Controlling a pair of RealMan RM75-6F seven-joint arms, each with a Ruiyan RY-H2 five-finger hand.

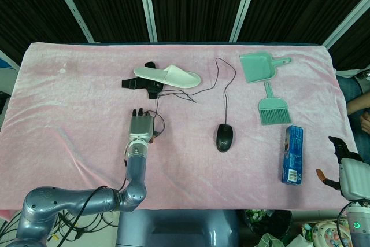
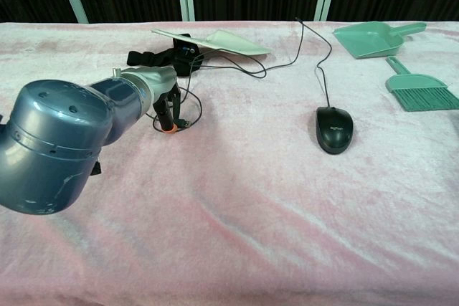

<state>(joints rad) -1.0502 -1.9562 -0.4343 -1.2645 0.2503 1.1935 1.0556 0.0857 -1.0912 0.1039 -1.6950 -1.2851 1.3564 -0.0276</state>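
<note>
1. This looks like a robot test room (a lab).
2. A pink cloth [image 1: 75, 137] covers the counter [image 1: 324, 50].
3. Black curtains [image 1: 196, 1] with white poles hang behind it.
4. Unrelated household things lie spread out.

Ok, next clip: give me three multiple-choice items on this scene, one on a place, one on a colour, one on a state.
1. Where does the black computer mouse lie on the pink fleece cloth?
A. left of the blue rectangular packet
B. on the white fabric slipper
C. inside the dustpan

2. What colour are the plastic dustpan and hand brush?
A. red
B. mint green
C. yellow

3. What is the left robot hand doing?
A. gripping the mouse
B. lifting the slipper
C. resting fingers-down by a thin black cable

Answers: 1 A, the packet is to its right. 2 B, both share that green. 3 C, chest view shows fingertips at the cloth.
</note>
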